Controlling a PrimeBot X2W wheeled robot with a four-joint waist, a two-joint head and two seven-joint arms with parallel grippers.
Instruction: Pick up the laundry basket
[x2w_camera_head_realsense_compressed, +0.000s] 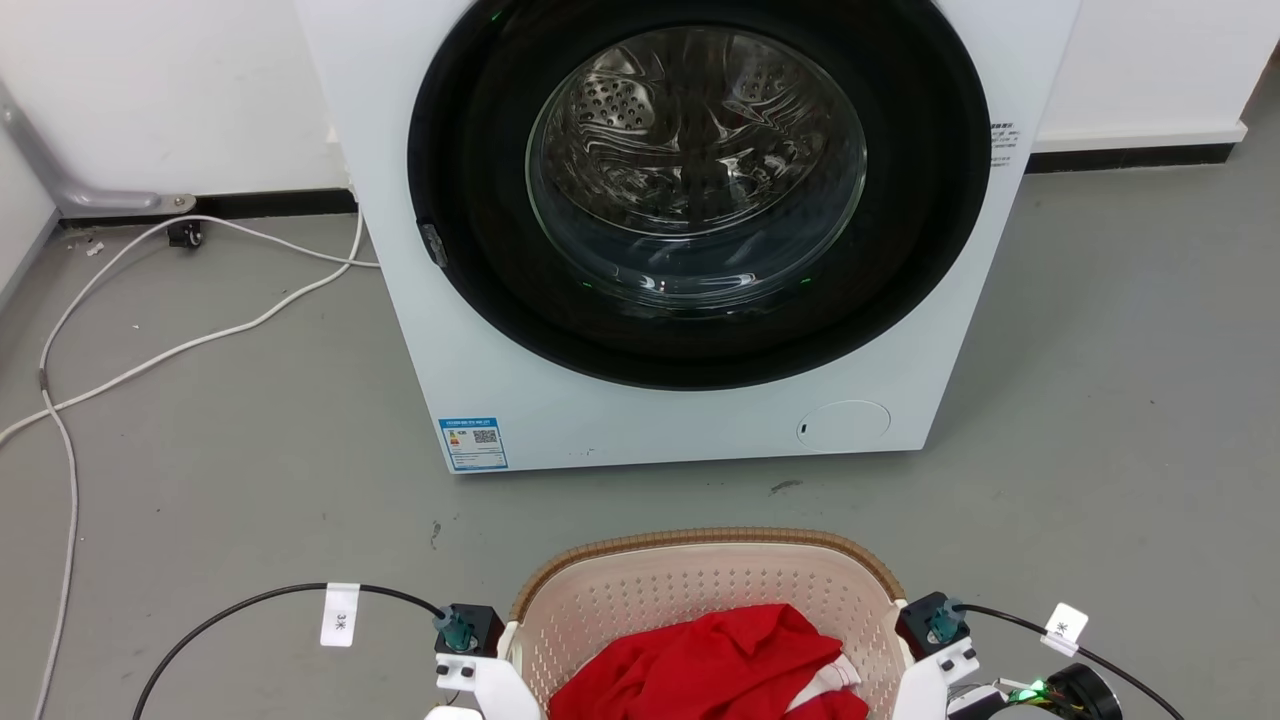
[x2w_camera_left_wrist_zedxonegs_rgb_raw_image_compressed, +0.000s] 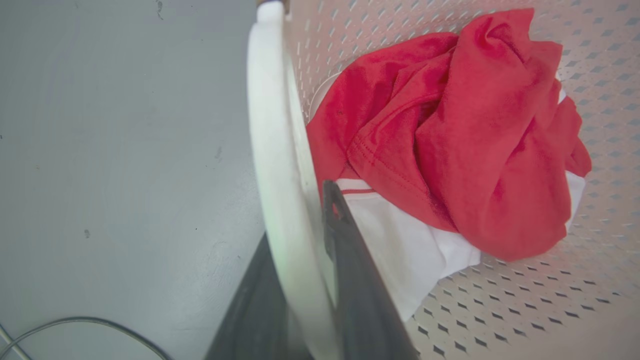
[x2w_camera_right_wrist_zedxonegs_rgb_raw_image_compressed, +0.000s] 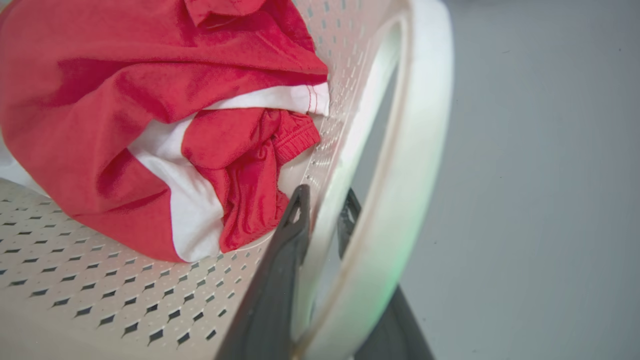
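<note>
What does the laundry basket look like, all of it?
The laundry basket is cream plastic full of little holes, with a brown woven-look rim. It is upright before the washing machine, holding red and white clothes. The left gripper and right gripper each pinch one of its white loop handles.

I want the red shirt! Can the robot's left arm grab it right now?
Probably not yet. The left gripper is closed around the white handle of the laundry basket, so it's busy. The red shirt lies uncovered nearby.
</note>
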